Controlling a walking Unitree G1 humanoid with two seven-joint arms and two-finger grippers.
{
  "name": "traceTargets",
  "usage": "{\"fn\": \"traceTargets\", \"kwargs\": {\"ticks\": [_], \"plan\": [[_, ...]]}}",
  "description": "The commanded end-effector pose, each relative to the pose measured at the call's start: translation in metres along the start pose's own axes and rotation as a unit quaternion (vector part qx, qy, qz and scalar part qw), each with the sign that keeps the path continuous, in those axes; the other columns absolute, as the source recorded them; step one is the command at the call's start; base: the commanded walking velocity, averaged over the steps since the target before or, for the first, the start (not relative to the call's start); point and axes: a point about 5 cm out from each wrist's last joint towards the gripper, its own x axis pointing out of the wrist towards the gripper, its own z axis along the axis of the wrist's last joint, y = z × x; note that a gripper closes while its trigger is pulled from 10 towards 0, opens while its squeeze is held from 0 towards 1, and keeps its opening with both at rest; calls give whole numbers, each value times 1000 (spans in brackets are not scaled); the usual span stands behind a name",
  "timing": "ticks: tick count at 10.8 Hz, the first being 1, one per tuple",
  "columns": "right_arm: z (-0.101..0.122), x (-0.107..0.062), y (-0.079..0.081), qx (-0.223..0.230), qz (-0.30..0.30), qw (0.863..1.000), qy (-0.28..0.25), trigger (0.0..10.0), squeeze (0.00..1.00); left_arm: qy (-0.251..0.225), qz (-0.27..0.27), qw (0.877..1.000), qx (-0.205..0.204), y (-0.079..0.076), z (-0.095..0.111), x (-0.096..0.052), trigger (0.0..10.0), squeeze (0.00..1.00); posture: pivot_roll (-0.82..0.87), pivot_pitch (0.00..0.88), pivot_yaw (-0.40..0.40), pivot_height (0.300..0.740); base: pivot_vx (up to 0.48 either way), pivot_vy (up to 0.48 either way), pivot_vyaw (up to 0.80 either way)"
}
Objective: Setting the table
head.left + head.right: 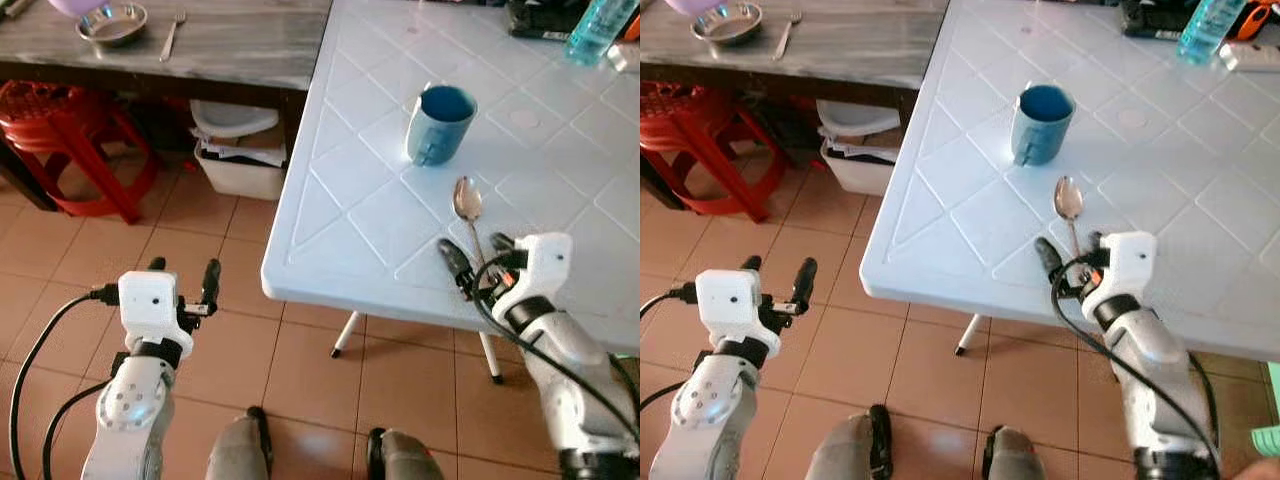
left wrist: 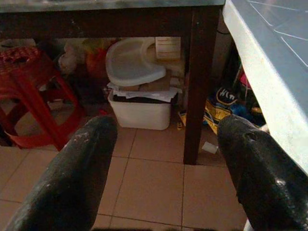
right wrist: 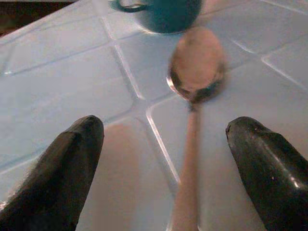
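A metal spoon lies on the white plastic table, its bowl pointing toward a blue mug that stands upright just beyond it. My right gripper is open at the table's near edge, one finger on each side of the spoon's handle, not closed on it. My left gripper is open and empty above the tiled floor, left of the table corner. On the wooden table at the far left lie a steel bowl and a fork.
A red plastic stool and a white bin stand under the wooden table. A water bottle and a dark object sit at the white table's far side. A table leg slants down near my feet.
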Motion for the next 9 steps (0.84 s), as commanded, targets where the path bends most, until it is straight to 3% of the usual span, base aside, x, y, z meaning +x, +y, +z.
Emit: {"fn": "traceTargets", "kwargs": {"ticks": [1,3,4,5,9], "plan": [[-2,1,-3,4,7,1000,14,10000,0,2,3,1000,5,2,2,-1,10000,0,27,253,25,740,0,0,0],[-3,2,-9,17,12,999,39,9882,0,2,4,1000,5,2,2,-1,10000,0,28,255,22,740,0,0,0],[-4,2,-12,21,8,999,49,3725,0,3,4,1000,5,2,1,-1,10000,0,28,255,22,740,0,0,0],[-10,0,-17,14,2,997,78,0,0,4,4,1000,3,2,1,-1,10000,0,23,256,20,740,0,0,0],[-13,1,-24,8,4,991,135,0,0,15,-13,1000,-5,-1,-4,-4,10000,0,19,258,15,740,0,0,0]]}}
